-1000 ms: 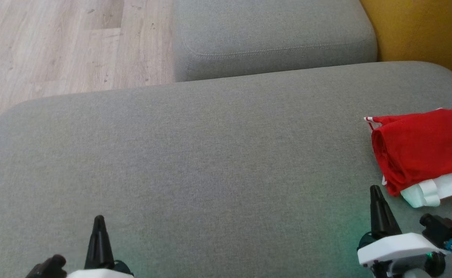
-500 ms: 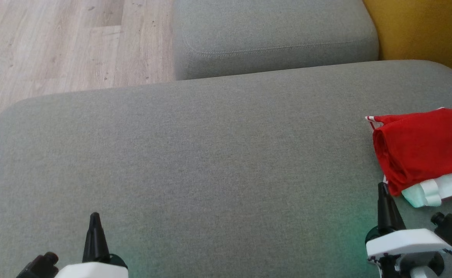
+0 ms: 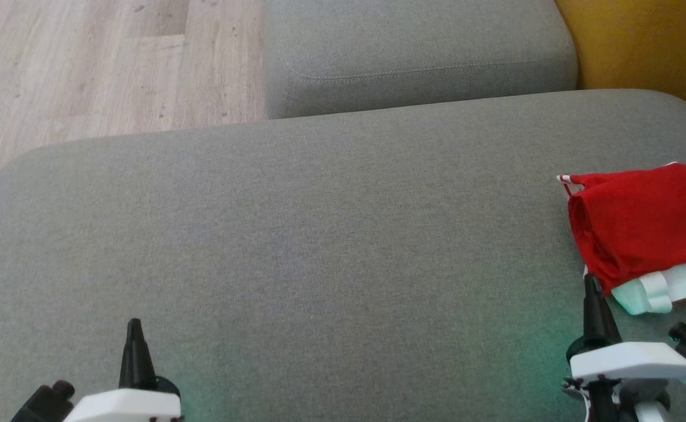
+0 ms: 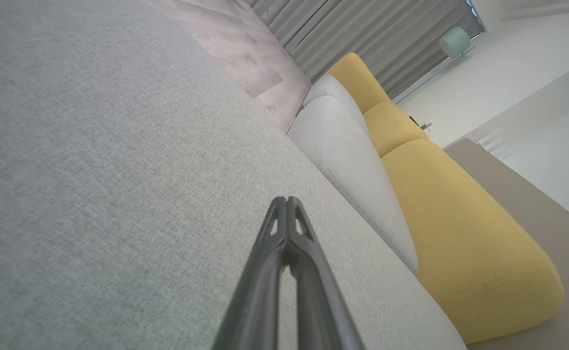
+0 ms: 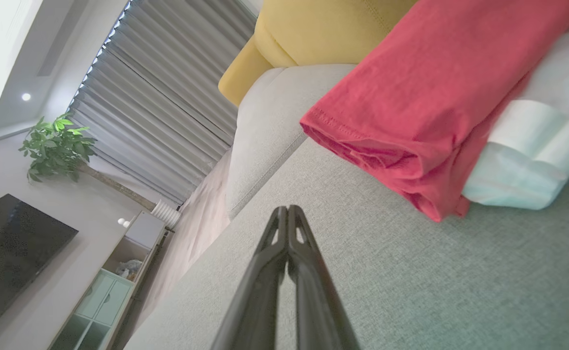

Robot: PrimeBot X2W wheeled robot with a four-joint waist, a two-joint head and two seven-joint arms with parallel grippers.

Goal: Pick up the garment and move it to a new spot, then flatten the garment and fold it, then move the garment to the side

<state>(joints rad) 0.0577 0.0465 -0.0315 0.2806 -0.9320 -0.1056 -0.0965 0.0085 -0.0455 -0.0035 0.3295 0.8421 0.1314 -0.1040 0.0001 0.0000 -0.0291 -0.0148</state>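
Observation:
The garment [image 3: 642,225] is red with white parts and lies folded at the right edge of the grey sofa cushion [image 3: 319,234]; in the right wrist view the garment [image 5: 420,107] sits up and to the right of my fingertips. My right gripper [image 3: 593,282] is shut and empty, its tip just short of the garment's near corner. At the lower left my left gripper [image 3: 134,324] is shut with nothing in it, far from the garment. In the left wrist view the left gripper [image 4: 287,200] hovers over bare cushion; in the right wrist view the right gripper [image 5: 287,209] does the same.
A second grey cushion [image 3: 413,53] stands behind the big one. Wooden floor [image 3: 85,70] lies at the far left, and a yellow sofa part [image 3: 648,47] at the back right. Wide bare cushion stretches between the two grippers.
The right gripper has drifted right and slightly forward, away from the lower edge; the left gripper has shifted slightly left. The garment has stayed where it was.

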